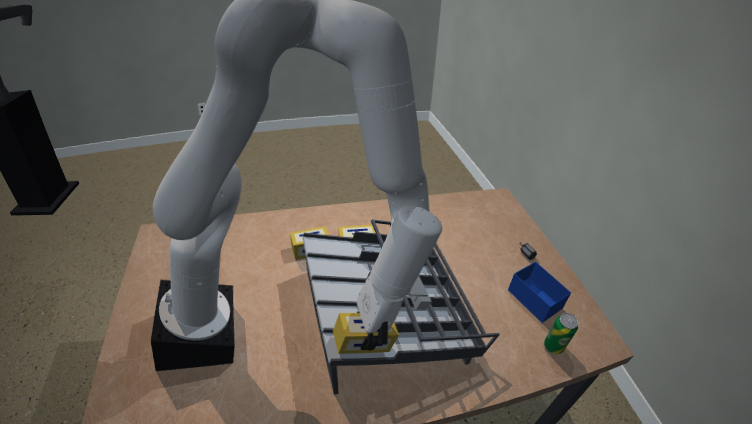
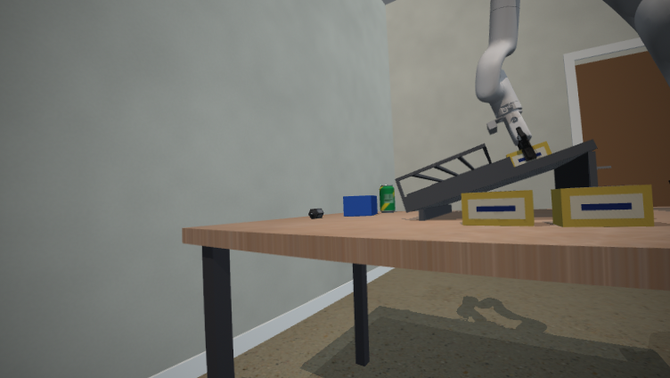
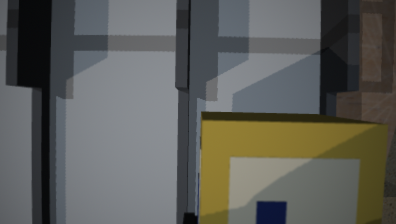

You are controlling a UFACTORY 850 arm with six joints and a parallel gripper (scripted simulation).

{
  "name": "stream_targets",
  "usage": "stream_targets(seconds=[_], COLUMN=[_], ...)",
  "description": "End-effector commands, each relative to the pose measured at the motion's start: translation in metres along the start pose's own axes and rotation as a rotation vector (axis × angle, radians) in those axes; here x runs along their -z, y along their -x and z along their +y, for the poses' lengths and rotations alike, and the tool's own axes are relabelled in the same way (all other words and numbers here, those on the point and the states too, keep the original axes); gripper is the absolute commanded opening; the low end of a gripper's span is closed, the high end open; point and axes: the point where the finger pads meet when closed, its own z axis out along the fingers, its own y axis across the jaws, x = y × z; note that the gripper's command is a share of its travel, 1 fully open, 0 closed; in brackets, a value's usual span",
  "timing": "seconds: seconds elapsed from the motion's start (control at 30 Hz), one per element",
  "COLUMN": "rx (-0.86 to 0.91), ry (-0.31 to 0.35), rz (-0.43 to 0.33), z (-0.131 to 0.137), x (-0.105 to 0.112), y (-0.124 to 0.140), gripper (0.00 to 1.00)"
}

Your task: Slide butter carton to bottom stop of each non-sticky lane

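Observation:
A grey sloped shelf (image 1: 384,294) with five lanes stands on the table, its high end toward the arm's base and its railed stop at the low end. My gripper (image 1: 374,339) is shut on a yellow butter carton (image 1: 364,332) at the top of the nearest outer lane. In the exterior view the gripper (image 2: 526,149) holds this carton (image 2: 535,151) at the shelf's high end. The wrist view shows the carton (image 3: 292,167) in the rightmost lane. Two more butter cartons (image 1: 308,239) (image 1: 356,230) lie on the table behind the shelf; they also show in the exterior view (image 2: 497,207) (image 2: 602,205).
A blue bin (image 1: 538,291), a green can (image 1: 560,332) and a small black object (image 1: 527,250) stand on the table right of the shelf. A wall runs close along the table's right side.

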Motion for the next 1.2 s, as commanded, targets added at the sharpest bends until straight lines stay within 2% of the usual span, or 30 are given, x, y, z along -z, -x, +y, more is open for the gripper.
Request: stream_targets(seconds=[0.0,1.17], rx=[0.0,0.0], ry=[0.001,0.001], rz=[0.001,0.001], z=[0.0003,-0.0002], x=[0.0006,-0.004], y=[-0.0005,-0.0001], gripper=[0.0,0.0])
